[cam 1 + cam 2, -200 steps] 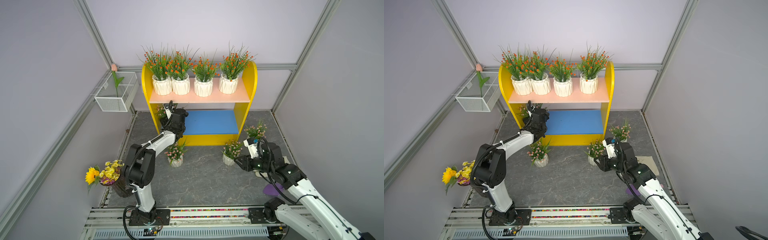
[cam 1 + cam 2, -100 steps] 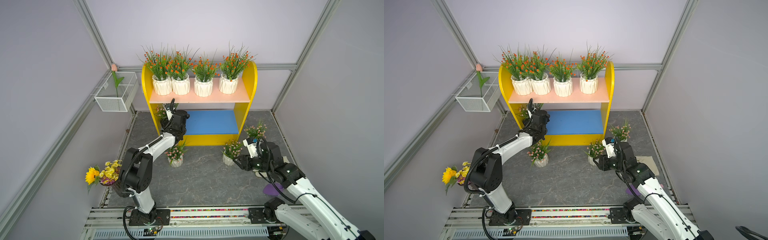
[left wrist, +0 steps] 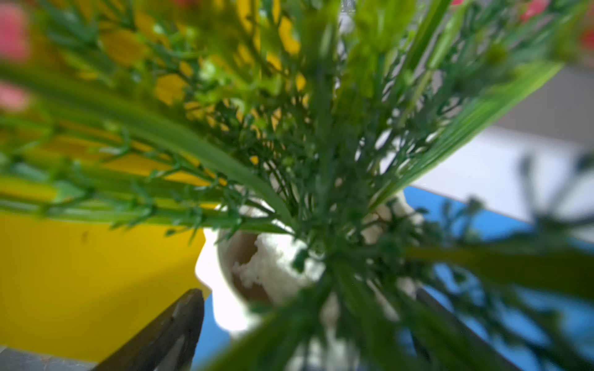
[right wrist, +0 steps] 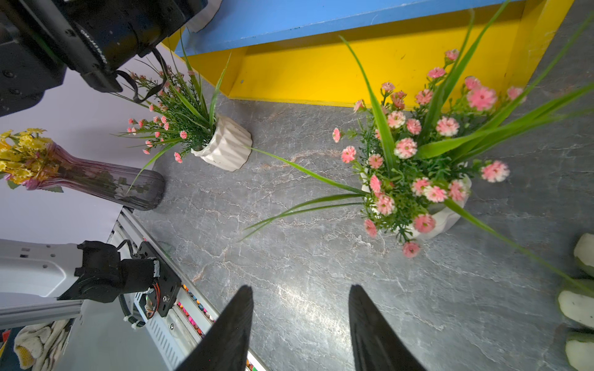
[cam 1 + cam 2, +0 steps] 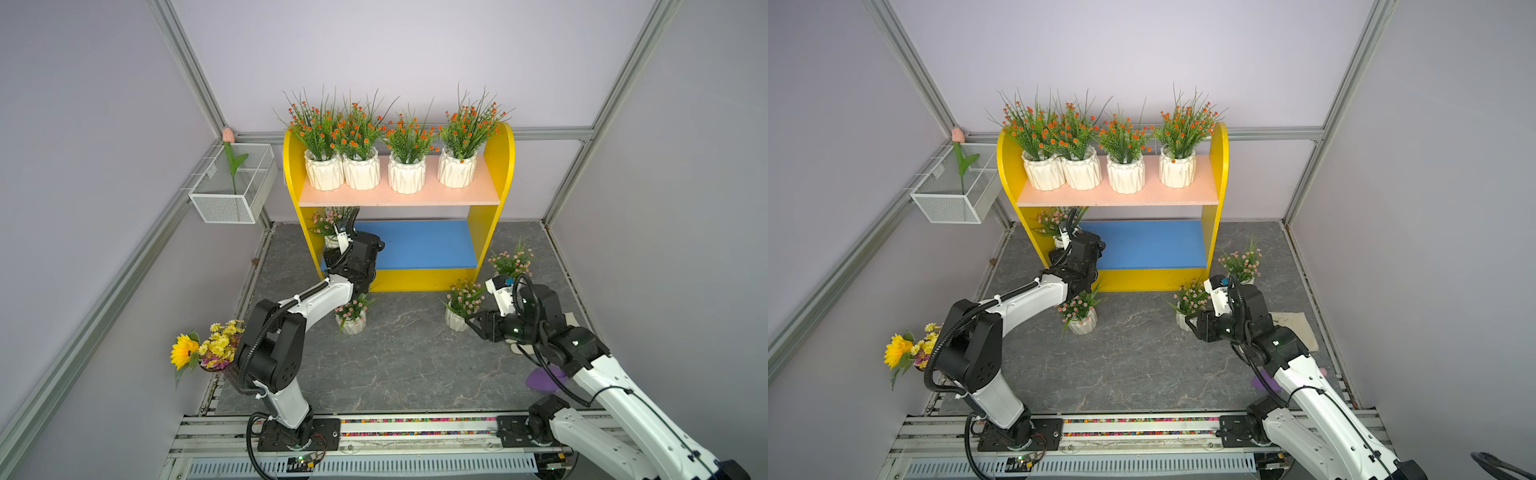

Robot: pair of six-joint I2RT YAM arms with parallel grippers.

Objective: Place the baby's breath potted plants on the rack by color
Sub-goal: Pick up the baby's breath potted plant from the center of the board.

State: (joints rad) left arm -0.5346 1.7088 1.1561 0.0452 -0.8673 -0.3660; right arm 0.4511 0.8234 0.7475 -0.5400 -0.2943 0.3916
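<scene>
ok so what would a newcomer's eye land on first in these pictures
The row of four orange-flowered plants atop the yellow rack's peach upper board stands out most. Next, pink-flowered plants stand scattered on the grey floor before it, and a sunflower bouquet sits at the floor's edge.

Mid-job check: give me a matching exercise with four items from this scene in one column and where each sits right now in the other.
Items
1. orange-blossom plants
2. tulip stem
3. sunflower bouquet
4. pink plant nearest the right gripper

Places
A. in the wire basket
B. on the floor, in front of the rack
C. on the peach upper board
D. in the vase

Pairs: 1-C, 2-A, 3-D, 4-B
</scene>
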